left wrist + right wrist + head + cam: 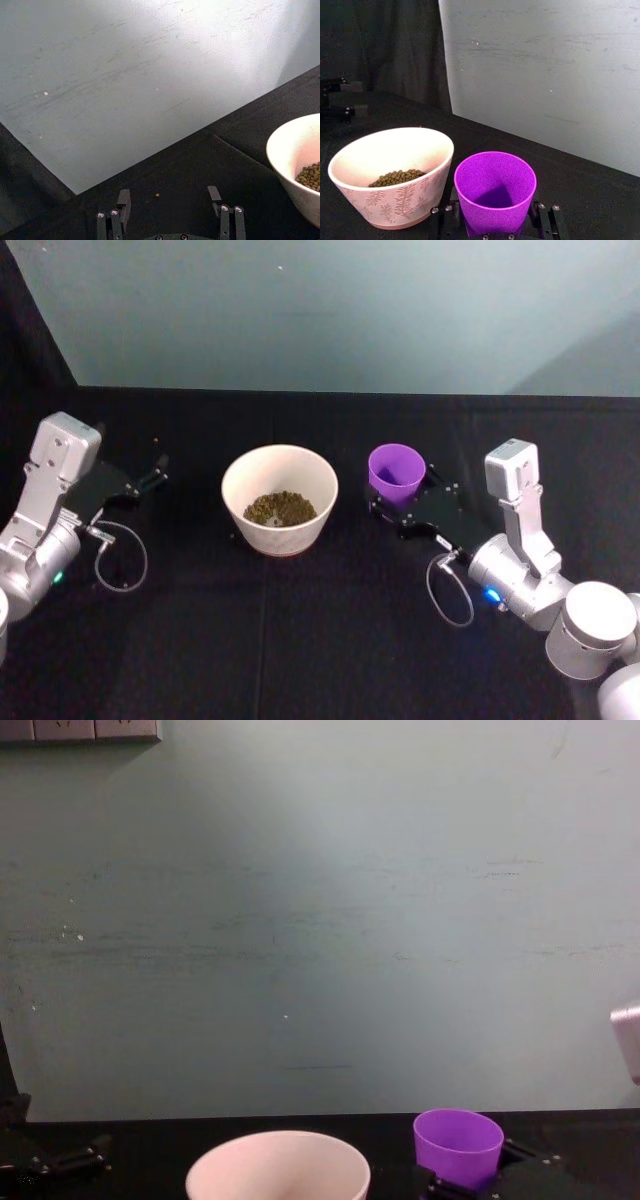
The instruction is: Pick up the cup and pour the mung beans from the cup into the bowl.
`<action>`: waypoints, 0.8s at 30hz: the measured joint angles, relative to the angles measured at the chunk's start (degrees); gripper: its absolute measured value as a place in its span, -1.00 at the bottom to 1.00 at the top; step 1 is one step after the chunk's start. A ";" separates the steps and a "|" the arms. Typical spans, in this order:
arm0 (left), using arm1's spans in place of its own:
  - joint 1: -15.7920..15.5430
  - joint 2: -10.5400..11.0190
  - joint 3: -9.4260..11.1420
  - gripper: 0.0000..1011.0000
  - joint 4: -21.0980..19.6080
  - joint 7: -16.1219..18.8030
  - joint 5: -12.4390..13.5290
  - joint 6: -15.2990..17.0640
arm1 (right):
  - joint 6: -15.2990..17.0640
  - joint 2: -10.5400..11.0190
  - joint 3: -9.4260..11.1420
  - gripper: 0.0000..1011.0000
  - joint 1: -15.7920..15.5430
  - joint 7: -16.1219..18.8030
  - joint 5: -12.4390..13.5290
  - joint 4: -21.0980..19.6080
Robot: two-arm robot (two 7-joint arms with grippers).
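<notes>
We see the small bright purple plastic cup [396,473] standing upright between the right gripper [397,502]'s fingers, which are opening around its base, just right of the round off-white bowl [280,498] holding the dull brownish mung beans [280,508]. The left gripper [152,473] hangs spread open and empty, left of the bowl.

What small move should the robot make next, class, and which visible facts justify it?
Probably finish opening the right gripper and draw it back from the cup. The cup stands upright and looks empty, the mung beans lie in the bowl, so the pour seems done. The left gripper sits idle, jaws open, left of the bowl.
</notes>
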 joint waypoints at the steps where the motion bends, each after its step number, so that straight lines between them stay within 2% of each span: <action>1: 0.00 0.00 0.00 0.98 0.00 0.00 0.00 0.00 | -0.01 0.00 0.05 0.56 -0.01 -0.01 0.15 0.00; 2: 0.00 0.00 0.00 0.98 0.00 0.00 0.00 0.00 | -0.22 -0.21 0.54 0.98 -0.24 0.01 1.19 -0.16; 7: 0.00 0.00 0.00 0.98 0.00 0.00 0.00 0.00 | -0.21 0.09 0.77 0.98 -0.65 -0.04 1.33 -1.94; 14: 0.00 0.00 0.00 0.98 0.00 0.00 0.00 0.00 | 0.49 1.35 1.69 0.98 -1.38 -1.09 1.37 -8.03; 20: 0.00 0.00 0.00 0.98 0.00 0.00 0.00 0.00 | 1.25 2.22 2.44 0.98 -1.38 -1.91 1.32 -10.73; 24: 0.00 0.00 0.00 0.98 0.00 0.00 0.00 0.00 | 2.62 3.25 3.38 0.98 -1.50 -3.86 0.16 -12.50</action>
